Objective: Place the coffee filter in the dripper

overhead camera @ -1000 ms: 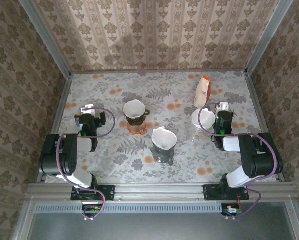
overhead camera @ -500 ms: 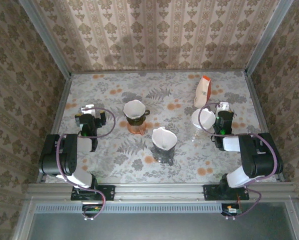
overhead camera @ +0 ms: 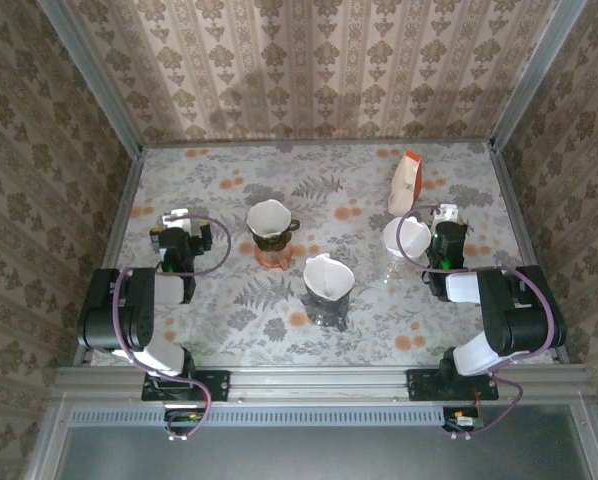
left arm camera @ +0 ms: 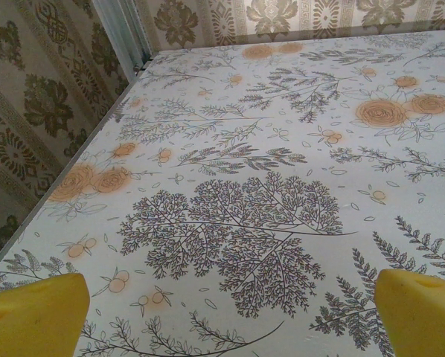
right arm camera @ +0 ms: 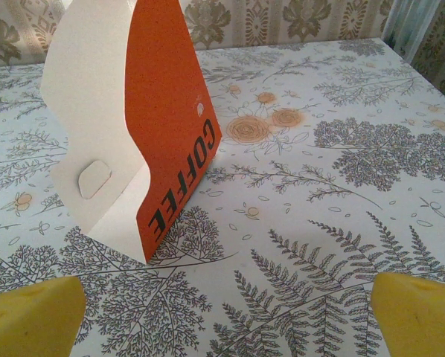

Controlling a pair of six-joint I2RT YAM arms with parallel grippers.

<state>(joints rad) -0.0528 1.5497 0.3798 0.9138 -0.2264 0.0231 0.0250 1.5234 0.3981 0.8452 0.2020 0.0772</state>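
Left gripper [overhead camera: 175, 216] wide open, empty; right gripper [overhead camera: 445, 213] likewise.

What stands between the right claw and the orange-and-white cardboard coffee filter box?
Nothing visible. Only bare floral tablecloth lies between the open right claw and the orange-and-white cardboard coffee filter box. The white bowl-shaped object sits to the claw's left, off that line.

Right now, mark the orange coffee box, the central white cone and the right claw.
orange coffee box [right arm camera: 174, 134]: right wrist view, on its orange printed side.
white cone [overhead camera: 328, 277]: top view, on its inner wall.
right claw [right arm camera: 224, 320]: right wrist view, midway between its yellow fingertips.
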